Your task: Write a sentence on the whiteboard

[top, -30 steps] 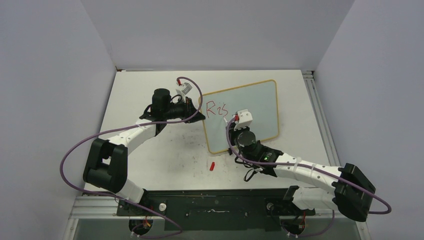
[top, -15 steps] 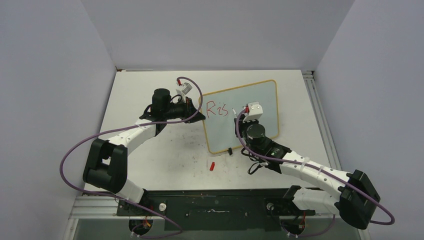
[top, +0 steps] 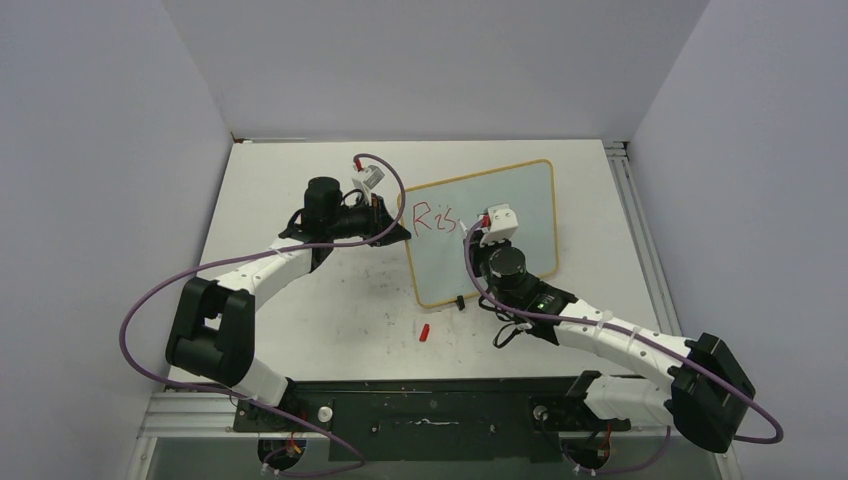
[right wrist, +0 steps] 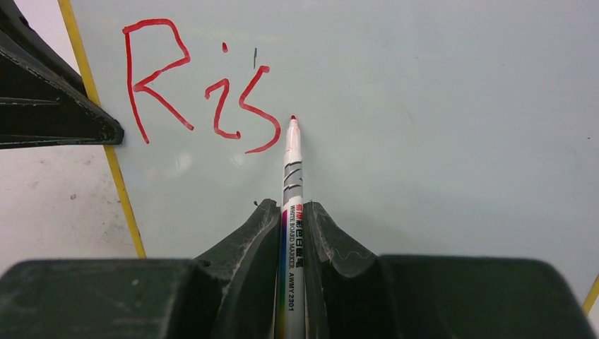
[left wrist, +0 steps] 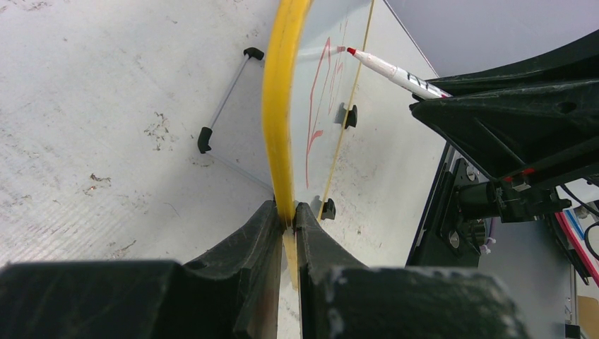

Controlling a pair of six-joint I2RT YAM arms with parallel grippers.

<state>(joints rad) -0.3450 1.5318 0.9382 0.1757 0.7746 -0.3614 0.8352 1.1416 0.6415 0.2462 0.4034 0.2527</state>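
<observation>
The whiteboard (top: 530, 200) stands tilted on the table, its yellow-wood frame (left wrist: 282, 106) seen edge-on in the left wrist view. My left gripper (left wrist: 293, 212) is shut on the frame's left edge (top: 404, 232). Red lettering "Ris" (right wrist: 198, 92) makes up the sentence (top: 436, 220) at the board's upper left. My right gripper (right wrist: 292, 212) is shut on a white marker (right wrist: 292, 183) over the board (top: 480, 238). The marker's red tip (right wrist: 292, 118) is at the board surface just right of the "s", as the left wrist view also shows for the marker (left wrist: 395, 70).
A red marker cap (top: 424, 332) lies on the scuffed table in front of the board. A black clip foot (top: 459, 302) sits at the board's near edge. Behind the board, a thin stand leg (left wrist: 226, 99) rests on the table. Grey walls close in on three sides.
My right gripper with the marker has shifted right and farther along the board, then slightly back left. The left arm and the board have not moved.
</observation>
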